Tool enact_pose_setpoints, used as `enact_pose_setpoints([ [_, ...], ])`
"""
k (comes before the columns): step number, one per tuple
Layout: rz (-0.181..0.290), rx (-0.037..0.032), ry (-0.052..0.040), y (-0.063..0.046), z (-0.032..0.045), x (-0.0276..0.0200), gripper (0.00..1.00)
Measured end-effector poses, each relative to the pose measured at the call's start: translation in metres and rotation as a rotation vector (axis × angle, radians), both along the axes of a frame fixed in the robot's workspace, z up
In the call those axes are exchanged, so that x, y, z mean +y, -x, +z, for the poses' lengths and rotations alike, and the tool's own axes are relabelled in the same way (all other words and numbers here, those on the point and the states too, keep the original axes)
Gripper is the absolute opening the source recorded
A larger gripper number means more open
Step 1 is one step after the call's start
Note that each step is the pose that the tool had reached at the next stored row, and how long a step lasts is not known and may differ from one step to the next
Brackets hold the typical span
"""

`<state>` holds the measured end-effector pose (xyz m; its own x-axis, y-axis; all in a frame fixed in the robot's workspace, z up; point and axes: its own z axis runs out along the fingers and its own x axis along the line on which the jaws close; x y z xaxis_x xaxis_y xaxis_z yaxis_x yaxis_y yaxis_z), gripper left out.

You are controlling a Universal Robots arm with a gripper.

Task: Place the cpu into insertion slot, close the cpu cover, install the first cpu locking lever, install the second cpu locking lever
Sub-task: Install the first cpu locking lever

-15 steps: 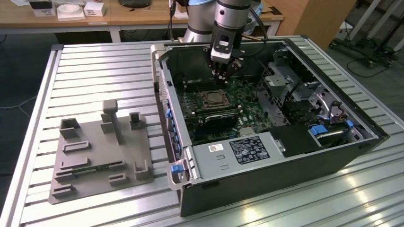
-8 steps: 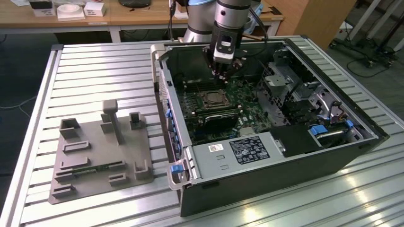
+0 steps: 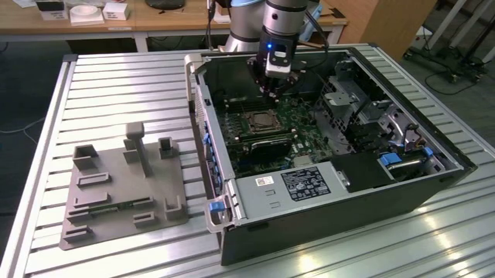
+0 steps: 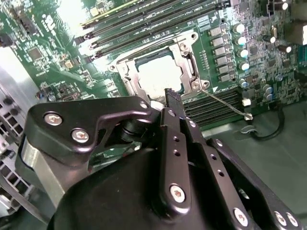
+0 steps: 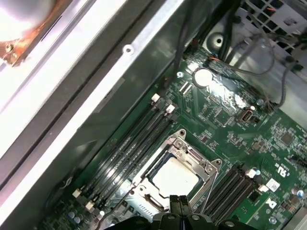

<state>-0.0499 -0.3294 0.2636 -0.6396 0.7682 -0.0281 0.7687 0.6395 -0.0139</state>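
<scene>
While the gripper (image 3: 270, 91) hangs just above the insertion slot (image 3: 261, 121) inside the open computer case (image 3: 325, 208), its fingers (image 5: 174, 203) are pressed together with nothing between them. In both wrist views the fingertips sit close over one edge of the slot. The cpu (image 4: 159, 74) lies flat in the slot, its pale metal top showing through the cut-out of the cpu cover (image 4: 188, 57), which is folded down around it. One thin locking lever (image 4: 225, 103) angles away from a corner of the slot, across the neighbouring black memory slots (image 4: 218, 108). The green motherboard (image 3: 302, 130) frames the slot on all sides. Well apart from the slot, outside the case, a grey fixture plate (image 3: 116, 191) rests on the slatted metal table (image 3: 116, 81).
</scene>
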Motion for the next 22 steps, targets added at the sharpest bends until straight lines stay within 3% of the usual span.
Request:
enact_pose_setpoints([
  [10,0.097,-0.0001,-0.0011,0.0000,0.0000,0.0000,0.10],
  [22,0.097,-0.0001,-0.0024,0.0000,0.0000,0.0000,0.10],
])
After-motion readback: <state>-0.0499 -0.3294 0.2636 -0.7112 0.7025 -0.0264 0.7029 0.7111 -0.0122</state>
